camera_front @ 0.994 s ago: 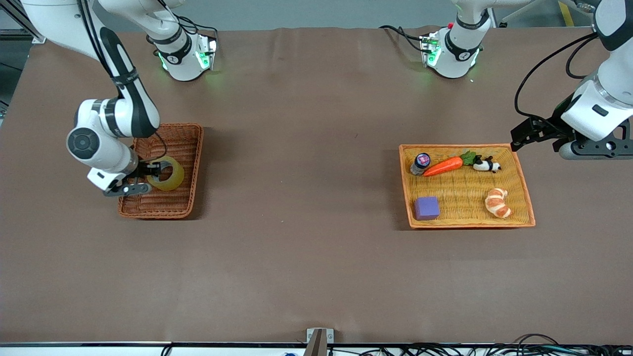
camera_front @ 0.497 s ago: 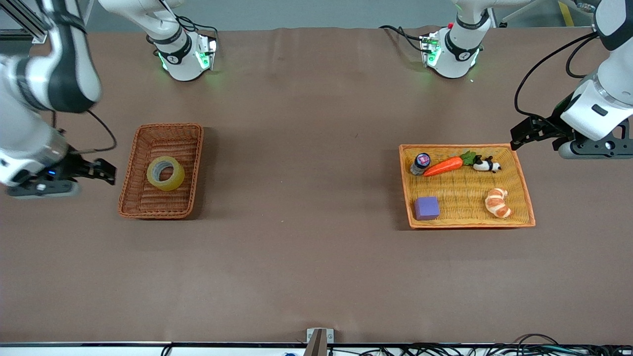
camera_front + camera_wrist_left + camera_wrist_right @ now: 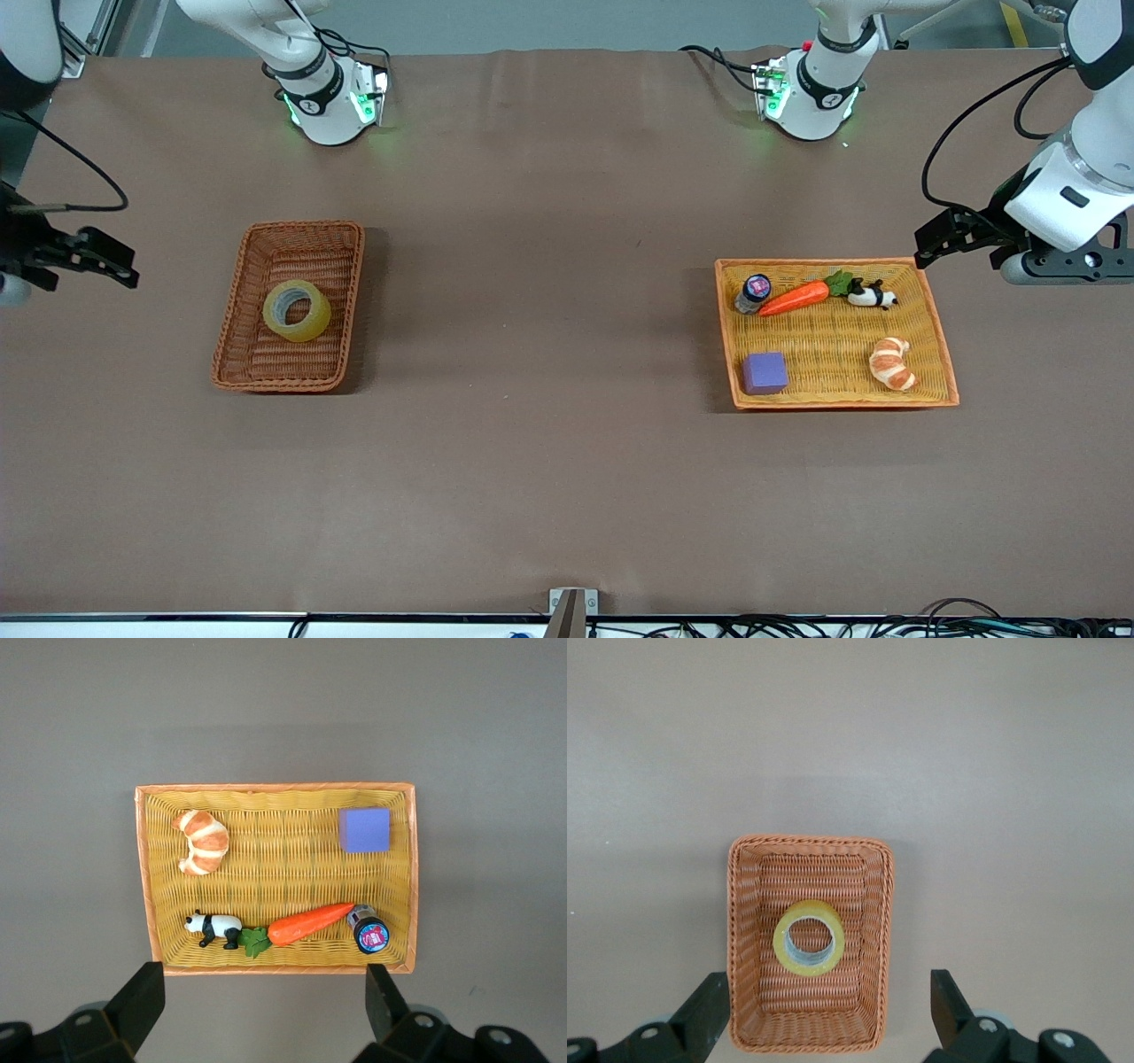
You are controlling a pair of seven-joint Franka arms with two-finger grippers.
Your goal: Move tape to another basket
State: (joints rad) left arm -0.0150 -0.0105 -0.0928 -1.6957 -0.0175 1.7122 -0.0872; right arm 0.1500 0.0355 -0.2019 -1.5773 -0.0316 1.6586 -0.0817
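Plainly, the tape (image 3: 297,310) lay flat, hole upward, in the middle of the reddish-brown basket (image 3: 237,306), which stood toward the right arm's end of the tabletop (image 3: 549,461) with its long axis running from the robots' edge toward the front camera's edge. The right pincer (image 3: 84,263) hung over the tabletop's edge at that same end, its fingers apart and empty, with the tape lying inward from it toward the tabletop's middle; this arm was much the nearer to the roll. The left pincer (image 3: 952,237) waited, fingers apart, over the tabletop beside the orange-yellow tray (image 3: 941,341) at the left arm's end. A small jar (image 3: 755,291) there bore a lid label too small to read.
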